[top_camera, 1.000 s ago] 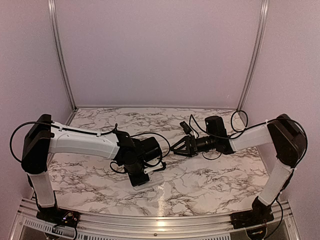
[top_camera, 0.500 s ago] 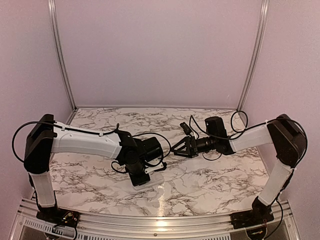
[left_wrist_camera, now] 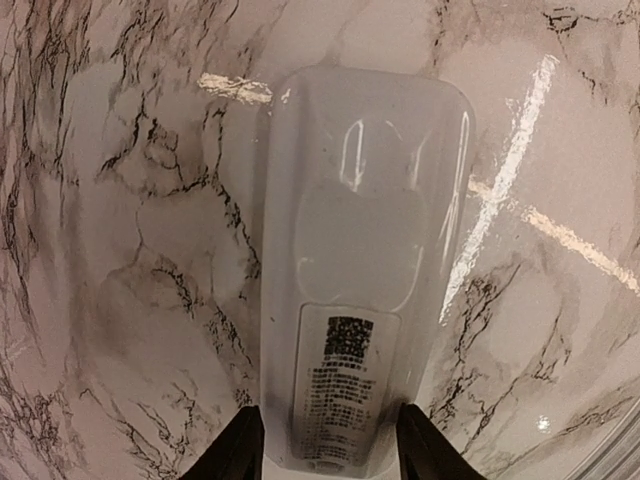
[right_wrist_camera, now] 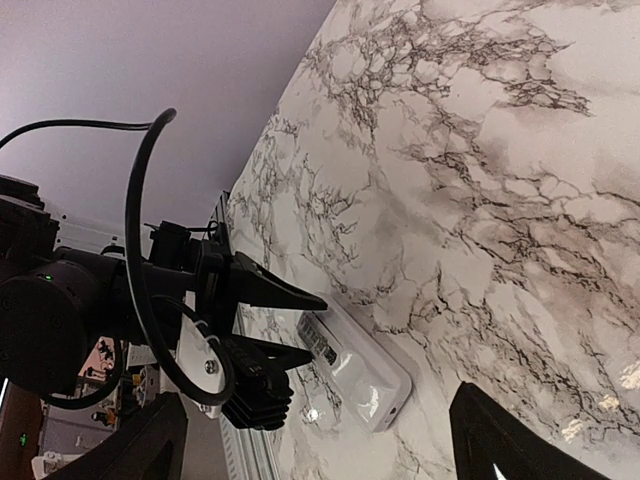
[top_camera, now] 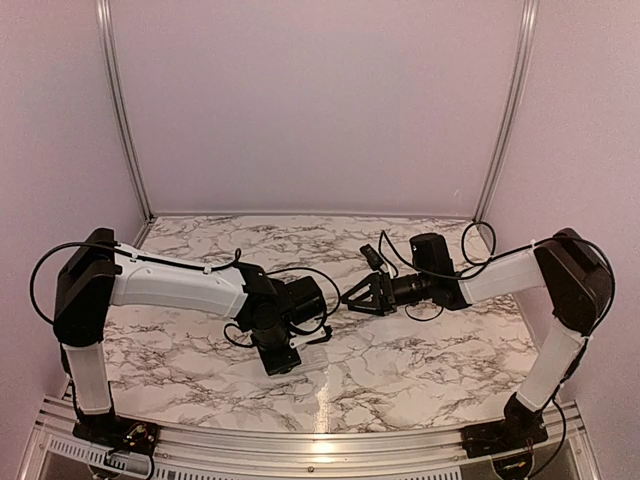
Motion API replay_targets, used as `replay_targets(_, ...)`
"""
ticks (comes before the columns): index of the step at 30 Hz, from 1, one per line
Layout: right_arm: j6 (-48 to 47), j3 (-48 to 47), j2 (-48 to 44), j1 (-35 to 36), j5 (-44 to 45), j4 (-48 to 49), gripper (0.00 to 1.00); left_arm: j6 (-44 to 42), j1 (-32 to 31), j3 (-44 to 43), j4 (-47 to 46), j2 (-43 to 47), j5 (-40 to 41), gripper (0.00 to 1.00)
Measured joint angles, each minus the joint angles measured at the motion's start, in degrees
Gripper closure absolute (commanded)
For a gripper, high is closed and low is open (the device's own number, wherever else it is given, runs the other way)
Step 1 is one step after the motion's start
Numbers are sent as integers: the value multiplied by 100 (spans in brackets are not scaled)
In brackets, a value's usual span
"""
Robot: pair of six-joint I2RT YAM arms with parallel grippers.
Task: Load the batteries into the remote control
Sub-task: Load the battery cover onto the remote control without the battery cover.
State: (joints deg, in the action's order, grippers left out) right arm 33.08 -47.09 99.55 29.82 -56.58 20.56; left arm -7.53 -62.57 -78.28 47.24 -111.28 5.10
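The white remote control (left_wrist_camera: 360, 250) lies on the marble table with its back up, a printed label near its close end. It also shows in the right wrist view (right_wrist_camera: 358, 368) and partly under my left arm in the top view (top_camera: 312, 350). My left gripper (left_wrist_camera: 330, 450) is open, its two black fingers close on either side of the remote's labelled end; it shows in the top view (top_camera: 283, 362) and the right wrist view (right_wrist_camera: 310, 325). My right gripper (top_camera: 350, 297) is open and empty, above the table to the right of the remote, pointing at it (right_wrist_camera: 320, 420). No batteries show in any view.
The marble table (top_camera: 420, 360) is walled by pale panels at the back and sides, with a metal rail (top_camera: 320, 462) along the near edge. Black cables loop around both wrists. A small dark piece (top_camera: 372, 254) sits by the right arm's cable.
My left gripper has moved slightly right and down over the remote, covering more of it in the top view. The right arm has stayed still.
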Motion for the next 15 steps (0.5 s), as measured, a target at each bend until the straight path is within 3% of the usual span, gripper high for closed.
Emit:
replay_targets(7,0,0,0,0,0,0,10,70,7,2,4,170,20,38)
replay_targets(15,-4,0,0,0,0,-2,11,195,313,122,-116,938,-129,44)
